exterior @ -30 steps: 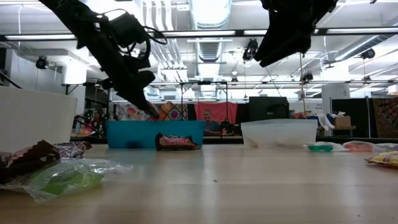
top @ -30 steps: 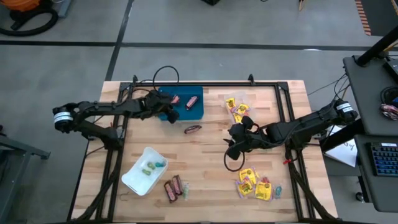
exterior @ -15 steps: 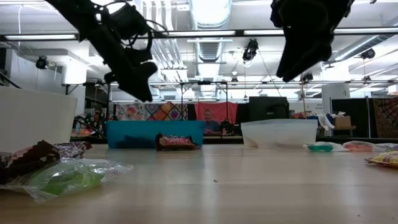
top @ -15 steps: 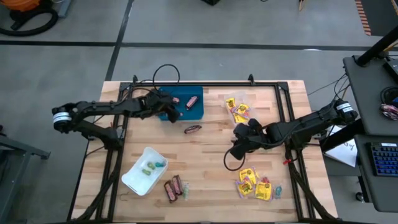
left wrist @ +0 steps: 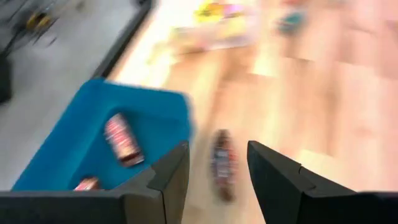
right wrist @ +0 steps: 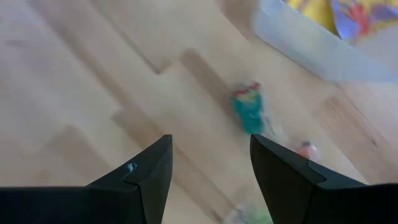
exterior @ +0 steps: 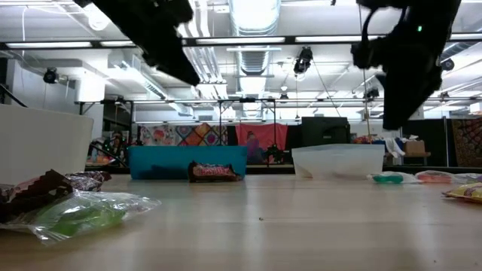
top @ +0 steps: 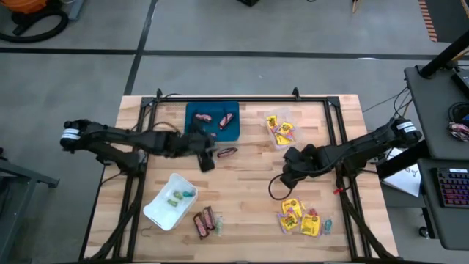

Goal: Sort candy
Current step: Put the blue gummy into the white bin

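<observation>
My left pincer (top: 207, 160) hangs empty, jaws apart, by the stray mini bar (top: 226, 152) outside the blue tray (top: 233, 133); right pincer (top: 290, 176) descends half open.

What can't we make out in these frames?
- Candy wrapper print: too small in the high view, blurred in the left wrist view, e.g. the bar beside the blue tray.
- White tray contents: low view shows only its wall.
- Low view: both arms cut off by the top edge.
</observation>
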{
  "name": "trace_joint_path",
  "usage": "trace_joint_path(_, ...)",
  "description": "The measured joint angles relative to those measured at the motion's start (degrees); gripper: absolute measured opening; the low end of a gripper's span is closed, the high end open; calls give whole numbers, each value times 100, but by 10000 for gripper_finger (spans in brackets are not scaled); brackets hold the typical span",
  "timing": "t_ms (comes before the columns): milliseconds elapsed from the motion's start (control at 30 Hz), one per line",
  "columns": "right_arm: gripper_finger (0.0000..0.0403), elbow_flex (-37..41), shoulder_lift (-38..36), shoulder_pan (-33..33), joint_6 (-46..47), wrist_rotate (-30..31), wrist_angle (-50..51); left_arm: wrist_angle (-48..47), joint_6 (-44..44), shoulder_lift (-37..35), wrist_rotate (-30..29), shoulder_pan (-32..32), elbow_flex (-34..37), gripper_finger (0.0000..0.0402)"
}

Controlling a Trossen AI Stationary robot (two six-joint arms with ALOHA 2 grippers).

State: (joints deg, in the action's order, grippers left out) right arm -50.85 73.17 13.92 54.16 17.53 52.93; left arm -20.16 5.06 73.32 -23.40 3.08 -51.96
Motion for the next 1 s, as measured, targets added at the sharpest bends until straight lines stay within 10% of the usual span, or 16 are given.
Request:
trace_joint_path(400,206,583,0,-839,-466,2,-120,65,15,-507,-1146,1711,-70,146)
trace_joint_path(1000,200,610,1386,-871,-1095,56,-563,463,78,-688,-2258,1890,-70,146)
